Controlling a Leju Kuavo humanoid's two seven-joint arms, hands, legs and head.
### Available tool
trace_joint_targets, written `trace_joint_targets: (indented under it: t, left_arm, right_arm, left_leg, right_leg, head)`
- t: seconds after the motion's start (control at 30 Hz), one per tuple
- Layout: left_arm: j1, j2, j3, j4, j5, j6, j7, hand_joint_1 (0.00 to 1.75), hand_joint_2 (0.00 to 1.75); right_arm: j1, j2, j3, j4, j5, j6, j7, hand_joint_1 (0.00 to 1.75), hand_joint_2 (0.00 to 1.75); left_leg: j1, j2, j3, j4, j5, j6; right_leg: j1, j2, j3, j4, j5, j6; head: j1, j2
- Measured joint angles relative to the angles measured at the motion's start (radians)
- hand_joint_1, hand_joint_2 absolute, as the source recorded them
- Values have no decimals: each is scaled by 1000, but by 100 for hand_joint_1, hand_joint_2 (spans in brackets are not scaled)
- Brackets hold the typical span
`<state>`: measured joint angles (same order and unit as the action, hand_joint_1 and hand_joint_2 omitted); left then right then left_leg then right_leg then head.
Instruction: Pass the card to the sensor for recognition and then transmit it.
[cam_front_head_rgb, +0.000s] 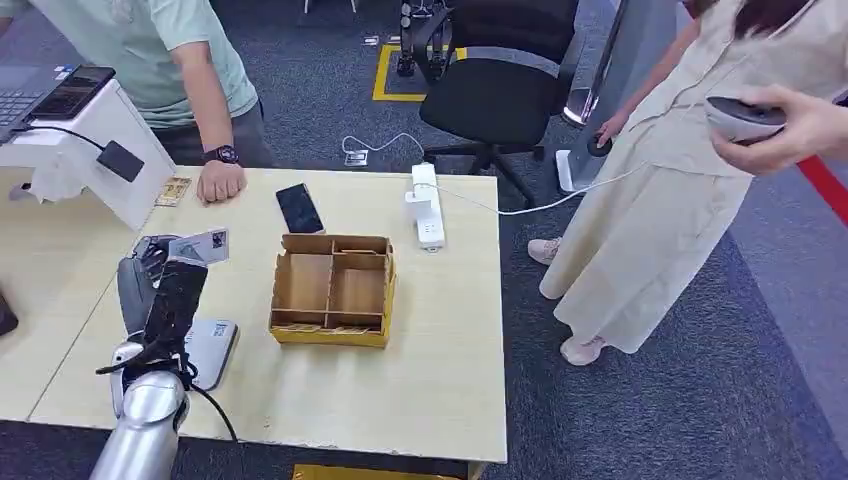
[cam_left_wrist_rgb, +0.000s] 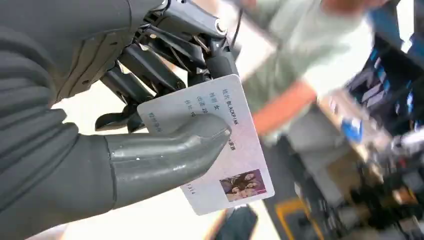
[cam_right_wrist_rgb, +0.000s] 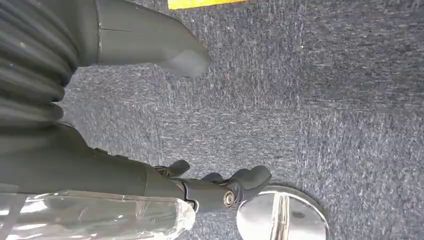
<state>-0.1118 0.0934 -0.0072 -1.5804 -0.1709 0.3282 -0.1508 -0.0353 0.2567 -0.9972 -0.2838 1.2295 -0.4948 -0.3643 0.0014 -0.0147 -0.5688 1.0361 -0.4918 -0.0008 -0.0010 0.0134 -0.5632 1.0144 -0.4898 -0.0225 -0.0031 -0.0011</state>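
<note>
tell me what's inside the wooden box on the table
Nothing shows inside the wooden box: its compartments look empty from the head view, bare wood on the floors. The strip just behind its near wall is hidden. The card is in the left hand, beside the box.

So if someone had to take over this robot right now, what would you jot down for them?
Left hand: pinches the card between thumb and fingers, raised over the table above a flat grey device, possibly the sensor.
Right hand: hangs over the carpet, fingers apart, holding nothing.
Done: card is picked up.
Left: whether it has been read, I cannot tell; it has not been passed on. A person's hand rests on the table's far edge.
</note>
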Motion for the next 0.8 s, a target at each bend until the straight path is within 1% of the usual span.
trace_joint_targets:
  t: [0.03,0.13,0.23,0.47,0.53,0.63,0.8]
  left_arm:
    - [5,5,0,-1,48,-27,11,175,175]
    - [13,19,1,-1,141,-78,38,175,175]
    - [17,34,3,8,195,-112,68,175,175]
    - [19,52,7,25,208,-121,72,175,175]
    - [19,57,7,29,206,-128,81,175,175]
    - [14,70,7,48,201,-131,112,175,175]
    - [5,94,17,93,197,-139,126,175,175]
  right_arm:
    - [0,0,0,0,-3,-1,-2,0,175]
    - [2,0,-1,0,-6,-6,-4,0,175]
    - [1,0,-1,1,-6,-8,-7,0,175]
    - [1,0,-1,1,-6,-9,-10,0,175]
    - [1,0,-1,2,-6,-9,-10,0,175]
    - [-1,0,-1,3,-6,-11,-11,0,175]
    - [-3,-1,-1,10,-8,-18,-13,0,175]
  left_leg:
    - [0,0,0,0,0,0]
    - [0,0,0,0,0,0]
    - [0,0,0,0,0,0]
    - [0,0,0,0,0,0]
    - [0,0,0,0,0,0]
    - [0,0,0,0,0,0]
    - [0,0,0,0,0,0]
  right_leg:
    - [0,0,0,0,0,0]
    - [0,0,0,0,0,0]
    - [0,0,0,0,0,0]
    - [0,0,0,0,0,0]
    - [0,0,0,0,0,0]
    - [0,0,0,0,0,0]
    - [0,0,0,0,0,0]
  head:
    - [0,0]
    - [0,0]
    - [0,0]
    - [0,0]
    - [0,0]
    - [0,0]
    - [0,0]
